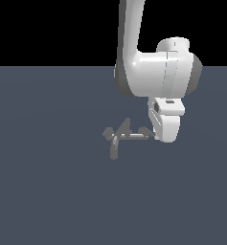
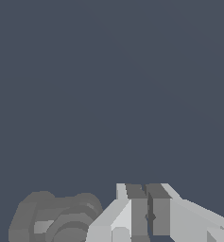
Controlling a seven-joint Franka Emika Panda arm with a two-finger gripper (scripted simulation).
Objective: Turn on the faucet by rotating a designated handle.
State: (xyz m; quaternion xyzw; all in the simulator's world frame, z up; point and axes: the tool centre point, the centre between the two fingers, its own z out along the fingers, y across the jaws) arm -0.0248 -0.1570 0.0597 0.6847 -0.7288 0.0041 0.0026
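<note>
Flat slate-blue floor (image 1: 48, 191) below and around end effector (image 1: 165, 139); plain black backdrop (image 1: 52, 28) above; even, shadowless light.

My arm (image 1: 155, 72) is glossy white with rounded, bulging links and a dark grey band at the wrist joint, ending in a white blocky gripper (image 1: 159, 135) with grey finger pads (image 2: 138, 212).

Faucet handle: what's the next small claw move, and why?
Probably a short sideways push toward the exterior view's left. The claw sits right beside the handle at the end of the faucet bar, fingers nearly together in the wrist view; contact isn't clear.
</note>
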